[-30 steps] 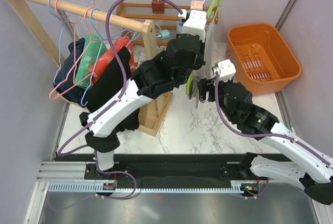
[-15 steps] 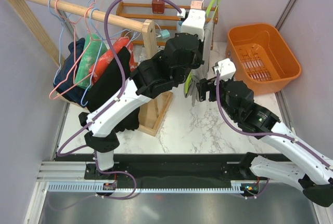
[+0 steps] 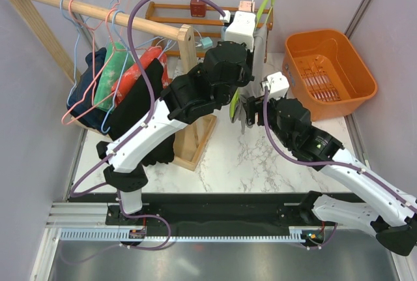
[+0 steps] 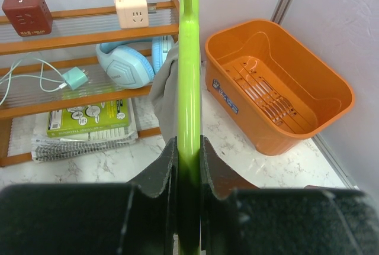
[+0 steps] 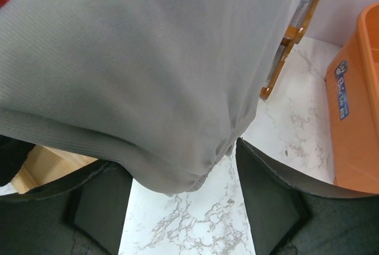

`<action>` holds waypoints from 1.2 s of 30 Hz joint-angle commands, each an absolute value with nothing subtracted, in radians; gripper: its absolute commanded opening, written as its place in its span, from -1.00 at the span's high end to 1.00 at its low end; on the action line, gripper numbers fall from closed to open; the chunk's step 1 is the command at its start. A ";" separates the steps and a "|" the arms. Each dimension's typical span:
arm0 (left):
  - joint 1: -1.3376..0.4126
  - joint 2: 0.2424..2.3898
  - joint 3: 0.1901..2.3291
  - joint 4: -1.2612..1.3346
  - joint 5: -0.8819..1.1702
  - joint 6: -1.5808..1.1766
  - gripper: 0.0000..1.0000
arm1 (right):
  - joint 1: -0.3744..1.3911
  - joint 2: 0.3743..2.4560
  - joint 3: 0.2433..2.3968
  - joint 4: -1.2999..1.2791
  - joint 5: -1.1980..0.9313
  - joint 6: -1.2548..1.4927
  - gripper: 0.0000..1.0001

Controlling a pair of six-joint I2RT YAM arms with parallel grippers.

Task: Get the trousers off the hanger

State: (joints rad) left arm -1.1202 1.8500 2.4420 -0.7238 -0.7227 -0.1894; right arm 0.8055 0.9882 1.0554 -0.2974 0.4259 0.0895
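My left gripper is shut on the lime-green hanger and holds it up above the table, in front of the wooden shelf; the hanger's hook end shows in the top view. The light grey trousers hang from it, seen as a grey strip in the top view and beside the hanger in the left wrist view. My right gripper is open, its jaws on either side of the trousers' lower hem, well above the marble. In the top view it sits right below the left gripper.
An orange basket stands at the back right. A wooden shelf with headphones, plug cubes and a booklet is behind. A wooden rack at the left carries pink and blue wire hangers with black, red and green garments.
My right gripper has barely moved, and its open jaws still straddle the hem of the hanging trousers. The left gripper has stayed almost still with the hanger.
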 commanded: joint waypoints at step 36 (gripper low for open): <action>-1.112 1.772 2.430 -0.607 -0.672 -0.202 0.96 | 0.802 0.977 1.127 -0.120 0.416 0.120 -0.22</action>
State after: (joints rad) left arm -1.1156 1.8408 2.4252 -0.7231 -0.6914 -0.1902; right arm 0.8047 0.9958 1.0817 -0.1902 0.3786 0.1123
